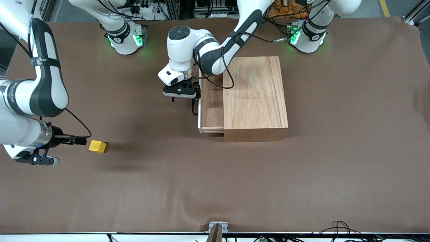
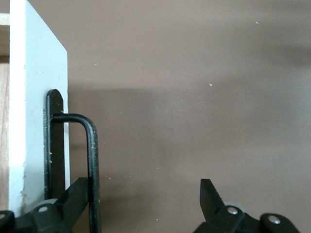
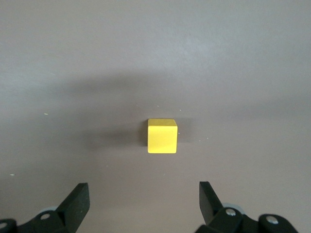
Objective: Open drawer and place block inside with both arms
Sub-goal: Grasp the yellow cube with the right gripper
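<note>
A brown mat covers the worktop (image 1: 302,174) from edge to edge, with the two arms' green-lit bases standing along the edge farthest from the front camera. A light-wood cabinet (image 1: 255,97) sits toward the left arm's end of the worktop, close to that arm's base. Its drawer (image 1: 211,107) is pulled partway out toward the right arm's end, so a strip of its wooden floor shows beside the cabinet top, ending in the white front panel (image 2: 34,111).

The left gripper (image 1: 192,91) is at the drawer front. In the left wrist view its fingers are spread wide: one finger (image 2: 73,196) lies against the thin black loop handle (image 2: 91,160), partly tucked under the bar, and the other stands well clear over bare mat, so nothing is clamped.

The yellow block (image 1: 97,146) rests on the mat near the worktop edge at the right arm's end, nearer the front camera than the cabinet and well apart from it. The right gripper (image 1: 80,140) is still well above the block and short of it, its fingers wide apart and holding nothing; in the right wrist view the block (image 3: 162,136) lies ahead of the gap between the fingers.
</note>
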Controlling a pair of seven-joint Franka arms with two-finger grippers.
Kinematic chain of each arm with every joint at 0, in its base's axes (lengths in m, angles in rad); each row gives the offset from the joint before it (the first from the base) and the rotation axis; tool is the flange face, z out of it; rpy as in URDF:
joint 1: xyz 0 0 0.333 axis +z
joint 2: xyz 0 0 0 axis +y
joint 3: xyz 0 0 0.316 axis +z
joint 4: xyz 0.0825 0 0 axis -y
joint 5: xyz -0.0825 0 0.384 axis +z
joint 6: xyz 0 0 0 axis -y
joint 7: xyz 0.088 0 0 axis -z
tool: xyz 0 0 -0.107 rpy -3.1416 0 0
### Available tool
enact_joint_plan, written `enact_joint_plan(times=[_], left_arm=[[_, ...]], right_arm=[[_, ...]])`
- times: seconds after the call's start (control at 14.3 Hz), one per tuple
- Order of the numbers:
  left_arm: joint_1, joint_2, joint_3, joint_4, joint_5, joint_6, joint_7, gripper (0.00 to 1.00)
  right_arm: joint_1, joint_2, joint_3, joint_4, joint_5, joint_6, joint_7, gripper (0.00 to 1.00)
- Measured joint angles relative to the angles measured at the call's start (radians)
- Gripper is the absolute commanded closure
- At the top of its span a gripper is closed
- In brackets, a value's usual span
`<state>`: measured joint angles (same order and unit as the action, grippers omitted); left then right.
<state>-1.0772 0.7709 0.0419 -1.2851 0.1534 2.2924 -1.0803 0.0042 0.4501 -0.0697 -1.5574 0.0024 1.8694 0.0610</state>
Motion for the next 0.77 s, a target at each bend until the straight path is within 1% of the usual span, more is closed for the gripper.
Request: enact_joint_plan(times=[0.35,0.77], left_arm=[[-0.001,0.006,-0.004,0.0,0.0,0.048,0.003,0.0],[-0.006,0.007,-0.019,0.005,0.0,0.101,0.003,0.0]], right_arm=[[-0.04,0.067,-0.005,-0.041,0.018,0.026,0.0,0.0],[-0.04,0.099,-0.002,-0.045,0.028,0.052,0.006,0.0]])
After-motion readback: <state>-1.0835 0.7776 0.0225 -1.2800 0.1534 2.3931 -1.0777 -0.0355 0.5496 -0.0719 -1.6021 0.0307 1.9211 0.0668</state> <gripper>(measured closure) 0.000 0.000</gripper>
